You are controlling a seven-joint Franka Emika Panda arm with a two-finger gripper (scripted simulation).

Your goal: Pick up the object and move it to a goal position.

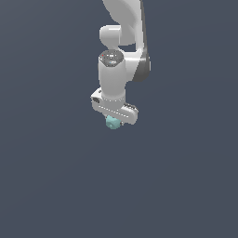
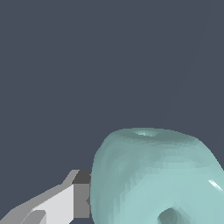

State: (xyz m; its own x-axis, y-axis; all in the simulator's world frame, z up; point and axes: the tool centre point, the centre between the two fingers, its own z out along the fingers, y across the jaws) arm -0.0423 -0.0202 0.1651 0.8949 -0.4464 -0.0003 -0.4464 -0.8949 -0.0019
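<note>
A: Why is the object [image 1: 113, 122] kept directly beneath the gripper [image 1: 114, 122]?

B: It is held between widely spread fingers [image 2: 65, 201], presumably so it can be carried to the goal.

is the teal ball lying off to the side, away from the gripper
No, the teal ball sits right under the gripper, and the wrist view shows a finger against it.
</note>
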